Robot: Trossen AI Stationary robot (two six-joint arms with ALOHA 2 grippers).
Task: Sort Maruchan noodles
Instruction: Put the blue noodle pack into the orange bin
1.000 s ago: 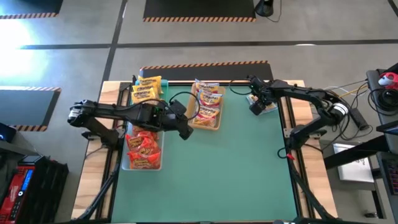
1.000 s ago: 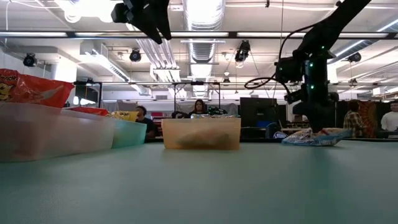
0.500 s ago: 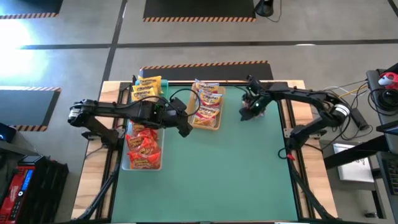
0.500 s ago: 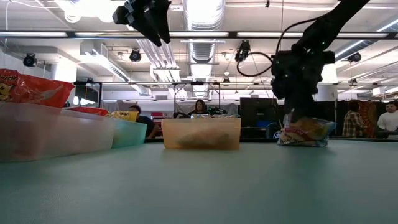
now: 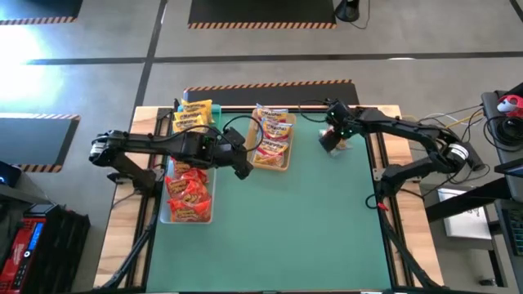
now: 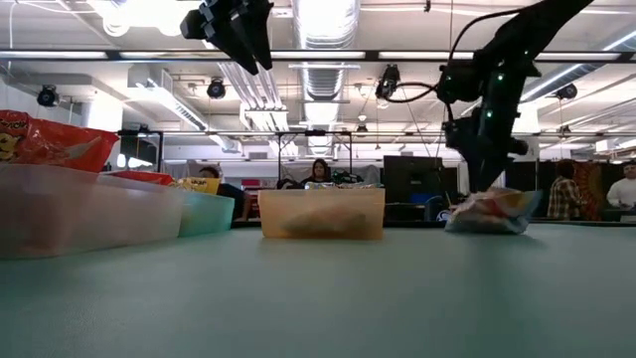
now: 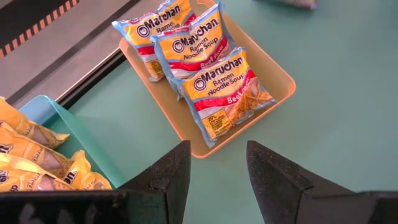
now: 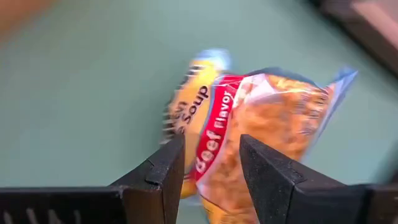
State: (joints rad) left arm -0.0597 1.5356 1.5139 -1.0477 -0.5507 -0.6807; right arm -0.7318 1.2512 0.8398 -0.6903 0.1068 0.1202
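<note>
Now right gripper (image 8: 210, 171) pinches crinkly orange-and-red beef noodle packet (image 8: 261, 134) by edge near table's far right; could slip, pinch shallow. Left gripper (image 7: 217, 168), jaws apart, empty, hovers by tan tray (image 7: 281, 73).

left tool (image 7: 214, 174) parted, right tool (image 8: 211, 171) parted

an open lab or workshop hall: exposed ceiling ducts (image 6: 323, 25), hazard-striped floor tape (image 5: 261, 24), monitors, seated people (image 6: 320, 171) beyond the surface (image 5: 310, 220).
</note>
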